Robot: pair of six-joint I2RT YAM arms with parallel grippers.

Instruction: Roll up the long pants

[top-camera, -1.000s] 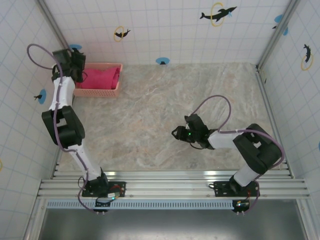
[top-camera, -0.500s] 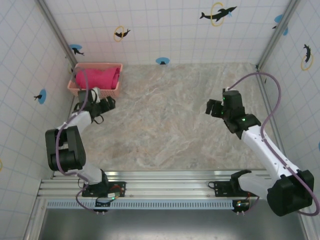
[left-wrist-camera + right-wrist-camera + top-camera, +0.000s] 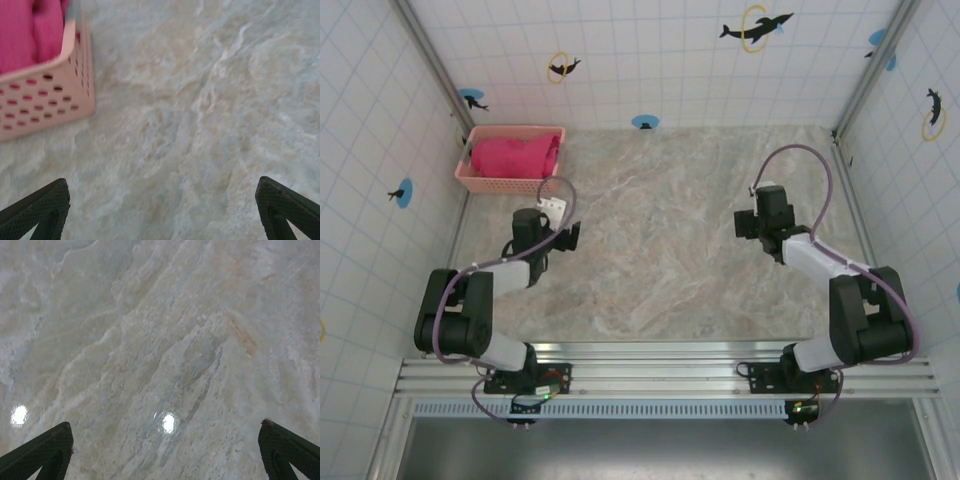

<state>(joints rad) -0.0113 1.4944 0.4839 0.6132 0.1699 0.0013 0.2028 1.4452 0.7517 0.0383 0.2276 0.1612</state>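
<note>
A: Top external?
B: Fixed high, behind the arm bases (image 3: 525,378), looking down on the whole desk (image 3: 660,280).
A: Left wrist?
B: Mounted on the left arm, close over the marble, facing forward and down past the tips of the left jaws in the bottom corners. Catches a corner of the basket (image 3: 45,100) holding the long pants (image 3: 22,35).
A: Right wrist?
B: Likewise low over bare marble on the desk's right side, right jaws at the bottom corners.
A: Overlap?
B: Basket corner and nearby marble shared by top and left wrist; right-hand marble shared by top and right wrist.
</note>
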